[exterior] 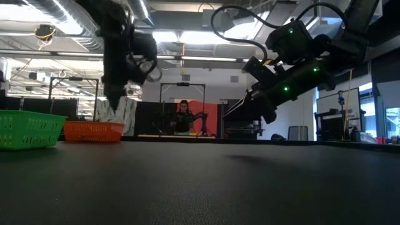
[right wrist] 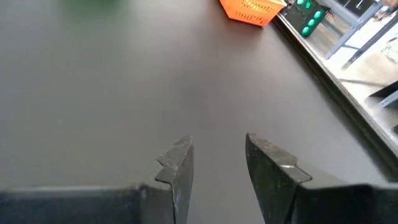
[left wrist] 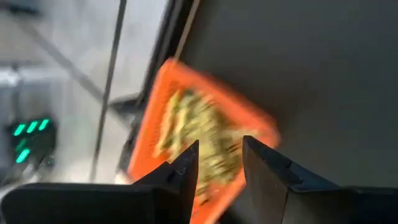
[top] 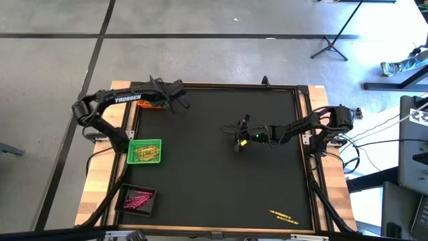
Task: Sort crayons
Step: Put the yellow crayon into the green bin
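Observation:
An orange tray [left wrist: 186,112] holding yellowish crayons [left wrist: 208,134] sits at the table's far left [top: 148,104], partly under my left arm. My left gripper [left wrist: 221,165] hovers above it, open, with nothing between its fingers. A green tray [top: 144,151] holds orange-gold crayons. A black tray [top: 137,199] holds pink crayons. Two or three yellow crayons [top: 284,216] lie flat on the mat near the front right. My right gripper [right wrist: 217,155] hangs open over the bare middle of the mat [top: 239,136].
The black mat [top: 221,181] is framed by black rails. The green tray [exterior: 28,128] and orange tray [exterior: 94,131] stand along the left side. Cables run past the right edge. A person [exterior: 183,115] sits far behind the table.

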Controlling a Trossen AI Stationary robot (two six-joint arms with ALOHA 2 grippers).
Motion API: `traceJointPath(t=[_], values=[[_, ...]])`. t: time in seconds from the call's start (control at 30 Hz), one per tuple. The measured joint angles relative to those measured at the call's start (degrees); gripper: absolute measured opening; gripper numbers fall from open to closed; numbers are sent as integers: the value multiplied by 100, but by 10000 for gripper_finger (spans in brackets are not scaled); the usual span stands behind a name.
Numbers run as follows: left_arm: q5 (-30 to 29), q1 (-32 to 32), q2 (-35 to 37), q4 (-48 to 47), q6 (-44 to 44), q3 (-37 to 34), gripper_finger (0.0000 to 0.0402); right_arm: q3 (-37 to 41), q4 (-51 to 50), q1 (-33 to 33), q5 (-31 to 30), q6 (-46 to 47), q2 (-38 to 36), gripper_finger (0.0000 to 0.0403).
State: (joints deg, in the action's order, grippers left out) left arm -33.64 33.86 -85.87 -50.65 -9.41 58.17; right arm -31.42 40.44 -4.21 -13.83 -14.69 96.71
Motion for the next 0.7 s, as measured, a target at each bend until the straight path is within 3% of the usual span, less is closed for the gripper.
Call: traceJointPath(t=[0.2,0.4,0.57,0.7], values=[[776,-1241,369,97,637,9,108,0,-99,342,-19,270,-67,143],[920,-2630,396,537,1225,-114,108,-6,-592,1137,-215,401,-530,143],[1062,-3714,384,1448,1585,-454,108,-21,-1606,1830,-333,1049,-1147,143],[1326,-4436,330,2435,1690,-644,108,-326,-3146,2422,-355,1796,-1599,143]])
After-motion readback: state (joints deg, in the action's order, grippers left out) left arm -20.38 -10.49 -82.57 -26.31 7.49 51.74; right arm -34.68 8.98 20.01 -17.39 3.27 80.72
